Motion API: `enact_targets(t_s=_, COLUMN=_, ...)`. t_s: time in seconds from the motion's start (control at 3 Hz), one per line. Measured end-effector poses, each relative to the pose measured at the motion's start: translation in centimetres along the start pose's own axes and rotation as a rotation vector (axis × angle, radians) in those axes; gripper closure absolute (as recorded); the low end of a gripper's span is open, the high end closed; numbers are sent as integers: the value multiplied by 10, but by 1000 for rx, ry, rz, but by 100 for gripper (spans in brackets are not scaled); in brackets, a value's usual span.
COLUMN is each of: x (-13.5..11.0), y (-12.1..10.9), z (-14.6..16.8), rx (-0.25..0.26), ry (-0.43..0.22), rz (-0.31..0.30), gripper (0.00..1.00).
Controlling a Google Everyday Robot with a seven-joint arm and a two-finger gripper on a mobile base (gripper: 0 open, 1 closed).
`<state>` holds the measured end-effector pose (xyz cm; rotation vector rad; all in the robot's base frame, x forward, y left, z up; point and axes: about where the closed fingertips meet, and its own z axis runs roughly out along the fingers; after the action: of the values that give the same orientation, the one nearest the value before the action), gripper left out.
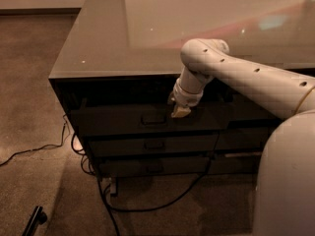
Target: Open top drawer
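Glossy grey countertop (98, 48), jaws beside top drawer (113, 122) handle (153, 118)

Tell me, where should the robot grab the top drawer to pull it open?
By the small rectangular handle in the middle of the front of the top drawer. The rest of that panel looks flat. Come straight at it from the front, since the drawer slides out that way. The gripper hangs just beside the handle, already pulling the drawer open by its top edge.

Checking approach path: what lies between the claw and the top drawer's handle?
Bare front panel of the top drawer, in the camera view; the claw hangs right of the handle.
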<state>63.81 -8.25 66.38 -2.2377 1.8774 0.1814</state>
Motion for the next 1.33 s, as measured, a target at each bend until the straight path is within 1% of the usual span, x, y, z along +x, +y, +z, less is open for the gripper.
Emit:
enact_targets(t_s=0.33, x=-2, y=-1, z=-8, rx=0, ry=0, rz=0, gripper=87)
enact_targets(t_s=1.33, x=-2, y=-1, z=-8, rx=0, ry=0, rz=0, gripper=16)
